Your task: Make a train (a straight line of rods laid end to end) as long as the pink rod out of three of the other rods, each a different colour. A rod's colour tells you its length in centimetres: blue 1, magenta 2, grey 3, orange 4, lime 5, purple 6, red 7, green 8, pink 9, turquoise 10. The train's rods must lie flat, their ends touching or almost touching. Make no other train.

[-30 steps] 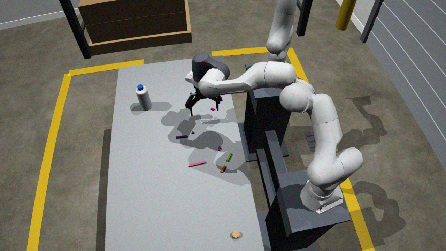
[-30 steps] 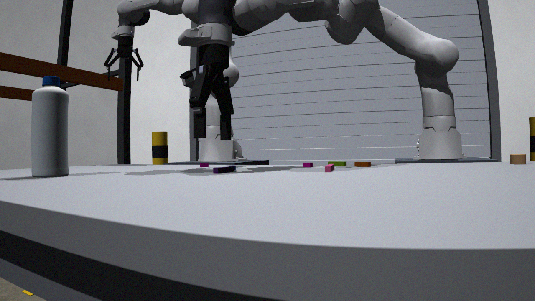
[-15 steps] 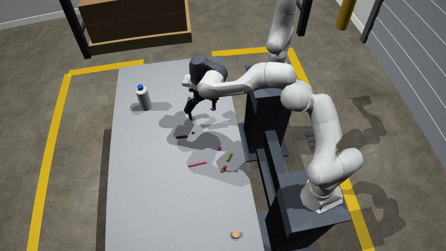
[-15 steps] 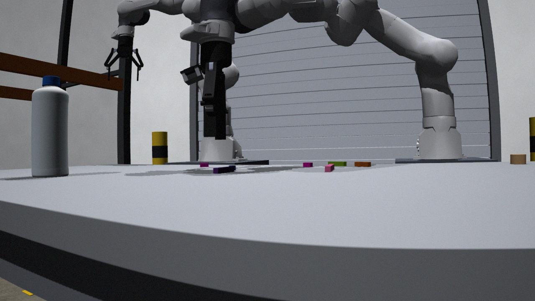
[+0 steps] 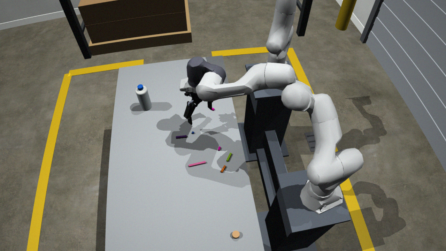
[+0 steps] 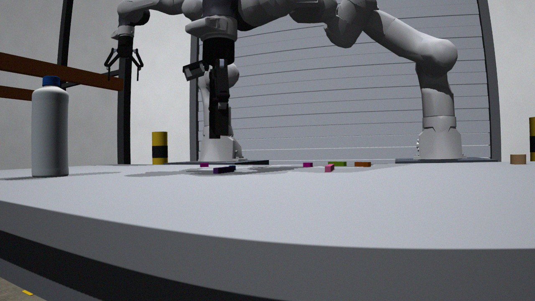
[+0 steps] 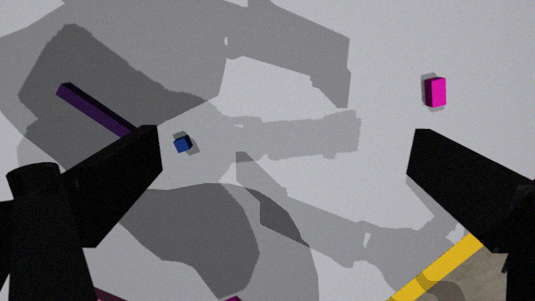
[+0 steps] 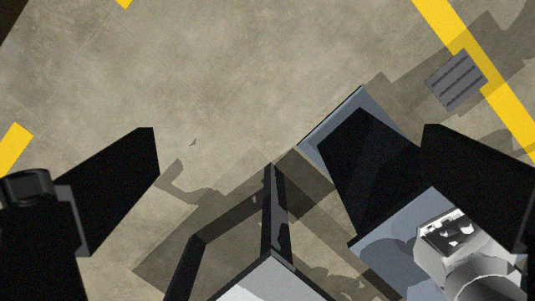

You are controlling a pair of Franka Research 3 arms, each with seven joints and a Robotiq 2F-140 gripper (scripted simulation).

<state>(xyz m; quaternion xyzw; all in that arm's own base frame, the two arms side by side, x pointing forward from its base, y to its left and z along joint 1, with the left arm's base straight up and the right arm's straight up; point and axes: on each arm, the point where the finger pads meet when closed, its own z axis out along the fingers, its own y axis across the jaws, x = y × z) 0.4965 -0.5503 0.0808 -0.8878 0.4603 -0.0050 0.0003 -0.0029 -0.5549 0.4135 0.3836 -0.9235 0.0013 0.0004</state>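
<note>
With left gripper (image 5: 200,115) (image 6: 219,136) (image 7: 284,150) and right gripper (image 6: 123,79) (image 8: 287,150) standing open, the purple rod (image 5: 181,136) (image 6: 222,169) (image 7: 95,110) is lying near nine o'clock from the blue rod (image 5: 192,132) (image 6: 234,167) (image 7: 181,145) (top view), probably light and rigid, favouring a mid-length side grip.

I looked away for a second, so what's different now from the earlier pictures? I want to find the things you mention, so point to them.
The left claw (image 5: 200,115) (image 6: 218,136) (image 7: 285,150) has turned and shifted a little toward the blue rod (image 5: 192,132) (image 6: 232,167) (image 7: 182,144). Nothing was taken hold of or let go. The other rods (image 5: 197,164) (image 6: 329,168) (image 7: 96,109), the bottle (image 5: 144,98) (image 6: 49,131) and the right claw (image 6: 123,79) (image 8: 287,150) stayed as they were.
</note>
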